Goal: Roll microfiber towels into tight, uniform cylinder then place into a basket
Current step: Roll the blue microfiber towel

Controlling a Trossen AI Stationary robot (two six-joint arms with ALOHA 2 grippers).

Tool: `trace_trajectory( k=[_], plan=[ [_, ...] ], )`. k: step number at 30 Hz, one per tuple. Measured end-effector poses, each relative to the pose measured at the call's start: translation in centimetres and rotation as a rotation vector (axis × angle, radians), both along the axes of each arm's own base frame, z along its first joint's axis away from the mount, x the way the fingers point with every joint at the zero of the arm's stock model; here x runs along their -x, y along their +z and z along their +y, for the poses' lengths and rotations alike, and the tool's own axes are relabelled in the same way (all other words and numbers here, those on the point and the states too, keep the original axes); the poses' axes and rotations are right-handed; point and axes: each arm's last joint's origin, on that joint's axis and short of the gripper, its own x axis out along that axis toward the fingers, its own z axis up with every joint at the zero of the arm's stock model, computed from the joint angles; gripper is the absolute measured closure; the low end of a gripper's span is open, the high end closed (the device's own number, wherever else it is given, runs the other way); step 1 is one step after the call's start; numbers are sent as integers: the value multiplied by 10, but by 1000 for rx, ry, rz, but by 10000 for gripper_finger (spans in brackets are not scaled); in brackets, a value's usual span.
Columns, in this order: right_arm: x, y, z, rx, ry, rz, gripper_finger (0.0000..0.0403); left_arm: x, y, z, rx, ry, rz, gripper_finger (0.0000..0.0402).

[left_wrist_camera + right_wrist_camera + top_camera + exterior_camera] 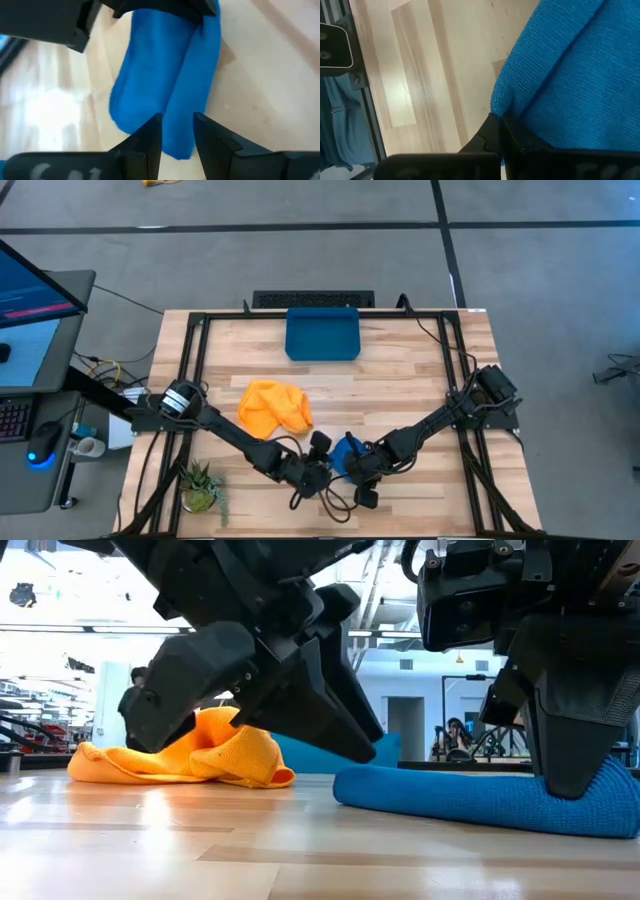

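You have your right gripper down on the blue towel (345, 455) and your left just above it, near the front edge of the bench, about midway along it; the towel lies there as a long, loosely folded roll, flatter than a cylinder. Your right gripper (506, 131) is clamped shut on one end of that roll, pinning it to the wood; your left gripper (177, 134) stands over the other end with its fingers (148, 137) a narrow gap apart and blue cloth showing between them, though they do not pinch it.

The risk I see is slack; if you turn one end while the other is only pressed, the roll may twist into a cone or spring open, and a loose roll could unfurl on the way to the basket (322, 334), which sits at the back edge, well apart. The yellow-orange towel (274, 406) lies crumpled between basket and roll, just beside your left arm; a careless sweep could drag it along.
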Motion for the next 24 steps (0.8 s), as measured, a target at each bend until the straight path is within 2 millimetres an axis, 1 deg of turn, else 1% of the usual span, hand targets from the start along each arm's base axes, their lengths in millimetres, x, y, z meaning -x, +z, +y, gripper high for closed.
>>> trace_trajectory(
  k=[3,5,8,13,16,20,24],
  plan=[
    [0,0,0,1,0,0,390,-1,0,2,-5,1,-1,295],
    [0,0,0,1,0,-1,390,-2,0,4,5,-3,8,285],
    [0,0,0,2,0,-1,392,-5,-1,10,36,-13,26,258],
    [0,0,0,3,0,-1,390,-10,-8,16,99,-54,65,201],
    [0,0,0,3,1,0,391,-10,-13,19,92,-37,76,182],
    [0,0,0,5,1,2,392,-13,-16,21,109,-33,80,180],
    [1,0,0,5,2,3,389,-15,-20,25,129,-30,91,201]
  ],
)
